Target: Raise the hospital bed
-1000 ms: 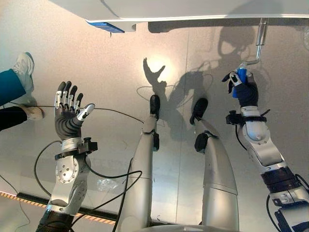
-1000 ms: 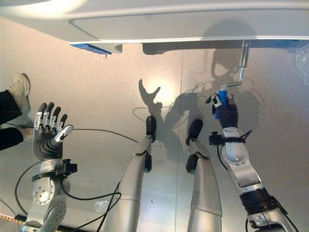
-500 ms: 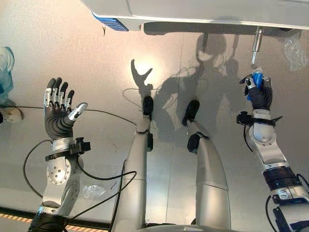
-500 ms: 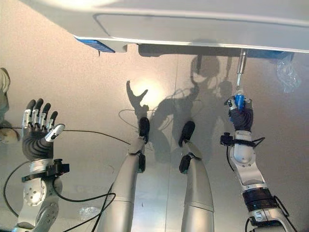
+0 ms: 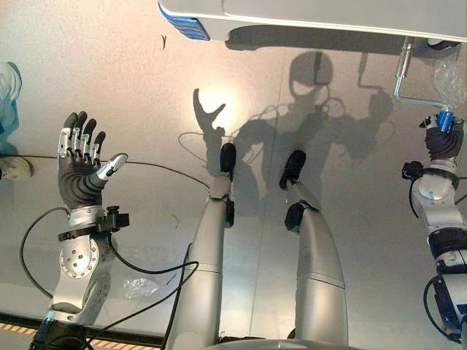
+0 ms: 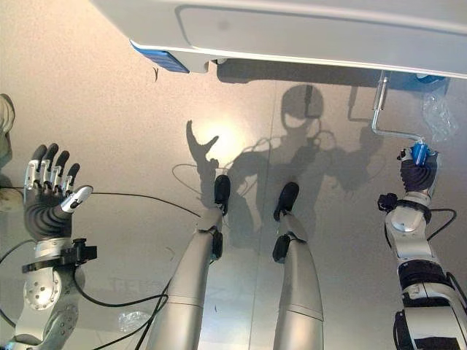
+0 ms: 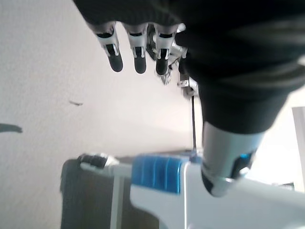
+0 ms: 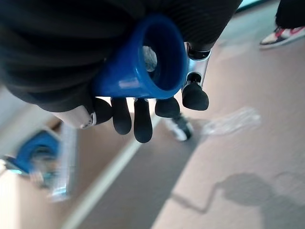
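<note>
- Two robot hands: right robot hand (image 5: 443,141) curls round the blue crank handle (image 5: 444,119) beneath the hospital bed (image 6: 306,29).
- Left robot hand (image 5: 79,162) spread, empty.

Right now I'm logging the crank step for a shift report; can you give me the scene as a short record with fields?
Bed: white hospital bed frame with a blue corner piece, along the far edge of the floor
Crank: bent silver metal crank rod reaching down from the bed, ending in a blue plastic handle
Right hand: right hand with fingers curled round the blue handle
Left hand: left hand raised off to the side, fingers straight, holding nothing
Floor: pale grey floor; a person's shoe at the left edge
</note>
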Robot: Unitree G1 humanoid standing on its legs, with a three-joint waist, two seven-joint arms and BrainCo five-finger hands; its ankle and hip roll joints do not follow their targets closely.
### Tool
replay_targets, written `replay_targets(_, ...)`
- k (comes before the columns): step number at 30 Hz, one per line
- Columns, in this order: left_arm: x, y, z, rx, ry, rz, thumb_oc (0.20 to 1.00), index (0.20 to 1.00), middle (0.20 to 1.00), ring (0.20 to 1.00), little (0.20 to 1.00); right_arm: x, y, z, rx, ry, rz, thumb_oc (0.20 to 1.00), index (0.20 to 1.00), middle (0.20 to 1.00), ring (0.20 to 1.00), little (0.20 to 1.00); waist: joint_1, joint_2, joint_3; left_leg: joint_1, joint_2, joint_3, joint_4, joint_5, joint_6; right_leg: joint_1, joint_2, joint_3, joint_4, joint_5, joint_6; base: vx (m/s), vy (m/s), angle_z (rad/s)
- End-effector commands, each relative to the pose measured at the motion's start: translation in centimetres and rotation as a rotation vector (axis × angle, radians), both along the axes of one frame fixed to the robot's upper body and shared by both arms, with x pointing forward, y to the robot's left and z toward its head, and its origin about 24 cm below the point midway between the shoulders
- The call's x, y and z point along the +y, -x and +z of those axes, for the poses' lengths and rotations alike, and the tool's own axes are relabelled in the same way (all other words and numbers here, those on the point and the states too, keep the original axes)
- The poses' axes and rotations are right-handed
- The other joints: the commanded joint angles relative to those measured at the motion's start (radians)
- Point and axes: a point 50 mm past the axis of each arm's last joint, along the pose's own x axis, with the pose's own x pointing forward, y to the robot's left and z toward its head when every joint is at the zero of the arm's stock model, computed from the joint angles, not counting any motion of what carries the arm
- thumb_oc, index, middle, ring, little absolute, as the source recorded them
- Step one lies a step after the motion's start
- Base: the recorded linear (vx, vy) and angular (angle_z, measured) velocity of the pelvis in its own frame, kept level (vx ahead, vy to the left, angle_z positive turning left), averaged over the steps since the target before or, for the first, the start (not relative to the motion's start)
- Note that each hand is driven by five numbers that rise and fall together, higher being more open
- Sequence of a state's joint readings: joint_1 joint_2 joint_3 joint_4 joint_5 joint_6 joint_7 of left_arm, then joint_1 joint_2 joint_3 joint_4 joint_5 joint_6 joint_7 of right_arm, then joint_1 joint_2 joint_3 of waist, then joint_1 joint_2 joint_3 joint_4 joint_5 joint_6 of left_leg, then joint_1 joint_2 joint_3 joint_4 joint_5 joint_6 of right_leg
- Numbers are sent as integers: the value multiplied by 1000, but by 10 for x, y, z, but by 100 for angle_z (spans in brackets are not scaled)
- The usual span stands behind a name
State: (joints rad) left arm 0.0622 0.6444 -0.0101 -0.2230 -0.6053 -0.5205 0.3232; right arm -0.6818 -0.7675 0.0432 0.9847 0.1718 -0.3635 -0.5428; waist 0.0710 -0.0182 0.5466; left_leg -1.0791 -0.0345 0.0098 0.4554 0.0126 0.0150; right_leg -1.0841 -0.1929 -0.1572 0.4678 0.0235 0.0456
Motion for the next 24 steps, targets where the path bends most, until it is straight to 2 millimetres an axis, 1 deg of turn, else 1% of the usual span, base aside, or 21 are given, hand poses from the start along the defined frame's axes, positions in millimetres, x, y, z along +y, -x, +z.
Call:
replay_targets(1, -4, 15, 0, -56, 54, -14, 1000, 1000, 1000, 1000, 1000, -89, 62, 35, -88, -151, -461, 200, 200, 200, 200, 200, -8, 80, -27, 37, 3, -29, -126, -2, -22, -51, 19, -30, 91, -21, 58, 0, 0, 0)
replay_targets(5, -5, 14, 0, -48, 52, -17, 1000, 1000, 1000, 1000, 1000, -93, 62, 31, 3, -133, -473, 200, 200, 200, 200, 200, -10, 78, -27, 37, 3, -29, -127, 1, -23, -51, 20, -29, 90, -19, 56, 0, 0, 0)
replay_targets(8, -5, 14, 0, -46, 53, -19, 1000, 1000, 1000, 1000, 1000, -93, 63, 30, 16, -134, -481, 200, 200, 200, 200, 200, -9, 79, -27, 36, 3, -29, -127, 1, -23, -51, 20, -29, 90, -18, 56, 0, -2, -1)
replay_targets(9, -6, 14, 0, -45, 52, -23, 1000, 1000, 1000, 1000, 1000, -95, 63, 25, 79, -130, -483, 200, 200, 200, 200, 200, -7, 80, -27, 36, 3, -29, -128, 2, -23, -51, 21, -31, 90, -17, 56, 0, 0, 0)
replay_targets(11, -9, 12, 0, -35, 53, -48, 1000, 1000, 1000, 1000, 1000, -92, 56, 14, 265, -69, -470, 200, 200, 200, 200, 200, 6, 81, -27, 35, 2, -26, -128, 6, -23, -49, 18, -36, 88, -13, 54, 0, 0, 0)
replay_targets(12, -10, 11, 0, -34, 53, -56, 1000, 1000, 1000, 1000, 1000, -89, 53, 14, 300, -59, -470, 200, 200, 200, 200, 200, 13, 84, -27, 36, 1, -25, -129, 6, -23, -48, 18, -36, 87, -13, 53, 0, 0, 0)
replay_targets(13, -12, 10, 0, -35, 60, -67, 1000, 1000, 1000, 1000, 1000, -83, 45, 7, 383, -35, -443, 200, 200, 200, 200, 200, 17, 91, -27, 35, 1, -25, -129, 7, -23, -47, 17, -37, 87, -12, 53, 0, 0, 0)
replay_targets(15, -13, 9, 2, -43, 62, -77, 1000, 1000, 1000, 1000, 1000, -76, 38, -1, 438, -33, -405, 200, 200, 200, 200, 200, 24, 99, -27, 34, -1, -26, -127, 8, -22, -47, 17, -39, 88, -13, 53, 0, 0, 0)
replay_targets(16, -14, 8, 2, -45, 66, -86, 1000, 1000, 1000, 1000, 1000, -71, 34, -8, 490, -30, -387, 200, 200, 200, 200, 200, 30, 104, -27, 35, -1, -25, -124, 7, -21, -47, 17, -39, 89, -12, 52, 0, 0, 0)
replay_targets(17, -15, 6, 3, -47, 62, -92, 1000, 1000, 1000, 1000, 1000, -60, 23, -11, 538, -2, -349, 200, 200, 200, 200, 200, 36, 109, -27, 34, -1, -25, -121, 7, -20, -45, 17, -39, 91, -13, 51, 0, 0, 0)
replay_targets(18, -18, 5, 3, -48, 64, -106, 1000, 1000, 1000, 1000, 1000, -52, 16, -15, 563, 3, -311, 200, 200, 200, 200, 200, 46, 117, -27, 34, -4, -26, -117, 7, -19, -46, 15, -40, 94, -14, 51, 0, 0, 0)
replay_targets(19, -18, 5, 3, -48, 65, -106, 1000, 1000, 1000, 1000, 1000, -51, 15, -15, 563, 4, -311, 200, 200, 200, 200, 200, 45, 118, -27, 33, -4, -27, -116, 7, -19, -46, 15, -40, 94, -15, 51, 0, 0, 0)
replay_targets(20, -19, 4, 5, -55, 64, -112, 1000, 1000, 1000, 1000, 1000, -36, 3, -21, 613, 12, -247, 200, 200, 200, 200, 200, 60, 133, -27, 32, -8, -26, -109, 7, -17, -48, 14, -42, 104, -18, 51, 0, 0, 0)
replay_targets(21, -19, 4, 5, -55, 65, -110, 1000, 1000, 1000, 1000, 1000, -36, 2, -20, 613, 13, -246, 200, 200, 200, 200, 200, 58, 132, -27, 31, -8, -26, -108, 6, -17, -49, 14, -42, 104, -18, 51, 0, 0, 0)
replay_targets(22, -20, 3, 6, -61, 64, -111, 1000, 1000, 1000, 1000, 1000, -24, -8, -19, 611, 26, -203, 200, 200, 200, 200, 200, 65, 139, -27, 31, -10, -26, -106, 7, -16, -51, 12, -42, 110, -20, 51, 0, 0, 0)
replay_targets(23, -20, 1, 8, -65, 62, -110, 1000, 1000, 1000, 1000, 1000, -9, -19, -22, 671, 80, -150, 200, 200, 200, 200, 200, 77, 147, -27, 31, -10, -25, -105, 9, -16, -52, 11, -42, 113, -21, 50, 0, 0, 0)
replay_targets(24, -21, 0, 8, -63, 63, -110, 1000, 1000, 1000, 1000, 1000, -2, -25, -23, 694, 98, -124, 200, 200, 200, 200, 200, 79, 152, -27, 29, -10, -26, -103, 9, -15, -52, 9, -43, 114, -22, 49, 0, 0, 0)
